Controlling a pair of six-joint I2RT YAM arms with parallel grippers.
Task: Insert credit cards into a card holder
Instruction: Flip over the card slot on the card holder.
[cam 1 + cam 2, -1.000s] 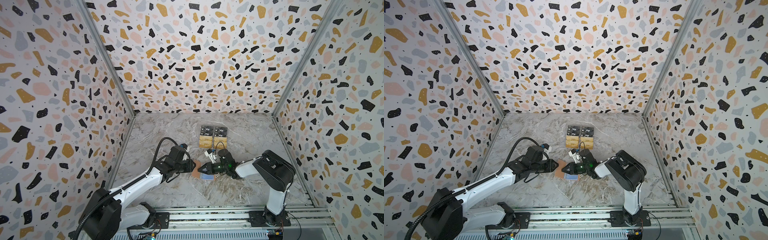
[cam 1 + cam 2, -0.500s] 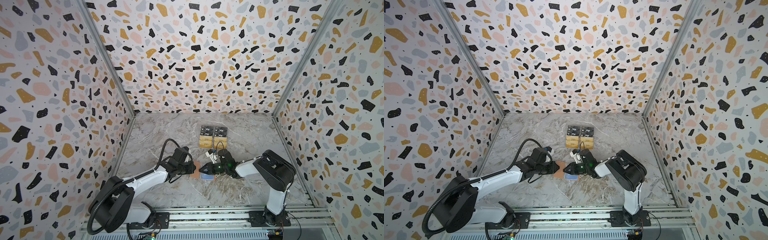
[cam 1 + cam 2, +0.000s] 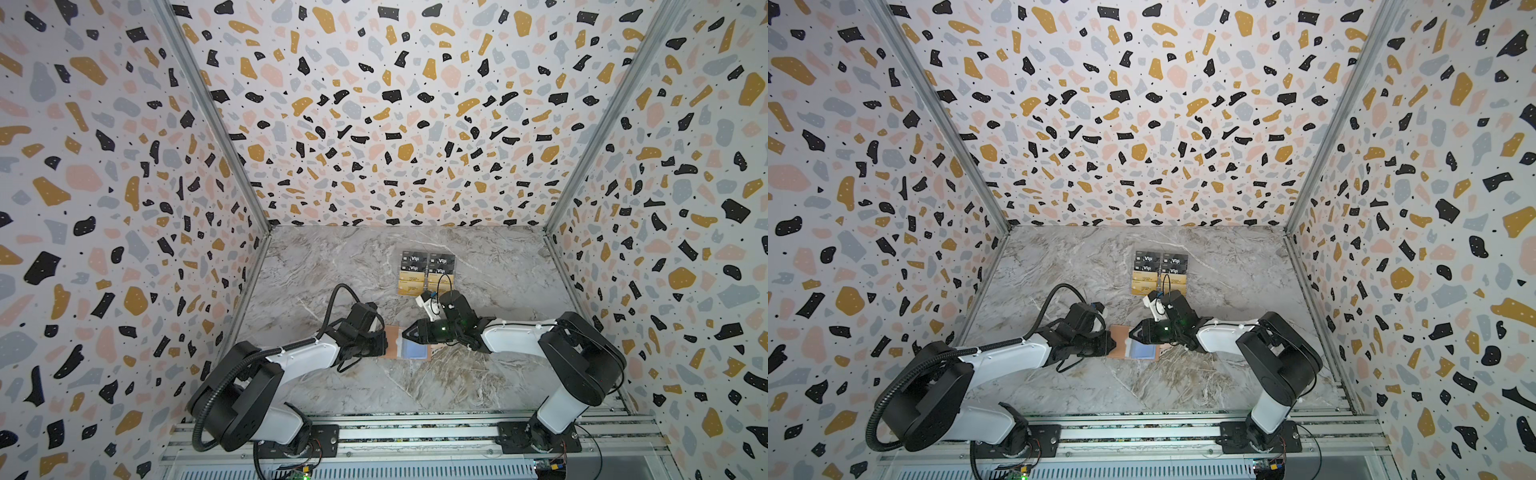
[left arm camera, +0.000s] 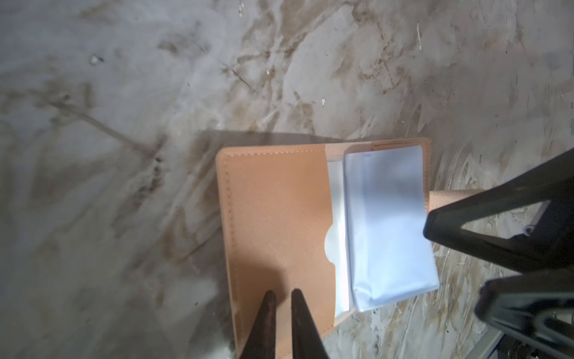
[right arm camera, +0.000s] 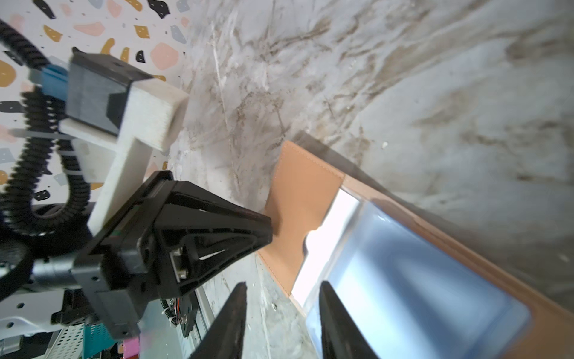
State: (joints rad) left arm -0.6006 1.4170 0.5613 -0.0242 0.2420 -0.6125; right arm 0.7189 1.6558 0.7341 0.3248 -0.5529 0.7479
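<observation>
We saw a marble desk (image 3: 324, 266) enclosed by speckled walls, with two arms reaching in from the front edge.

The holder (image 3: 392, 338), peach-coloured and opened flat, lay near the desk's middle, a little toward the front edge. Its bare flap (image 4: 273, 217) was on the left half. Pale bluish sleeves (image 3: 415, 348) faced up on the right half.

The left gripper (image 3: 381, 343) reached in from the left side. Its tip was at the flap's outer edge. In the left wrist view its fingers (image 4: 268, 306) were almost pressed together over the peach flap, with a thin slit between them and nothing in it. We could not tell whether the tips pressed on the flap.

The right gripper (image 3: 404, 333) hung over the holder's back right part. In the right wrist view its fingers (image 5: 329, 298) stood spread and held nothing. One was above the sleeves and the other above bare desk beside the holder.

The gold cards (image 3: 411, 283) sat well behind the holder, toward the back of the desk near its middle. They were in two side-by-side columns. Black Vip cards (image 3: 414, 262) lay just behind them.
</observation>
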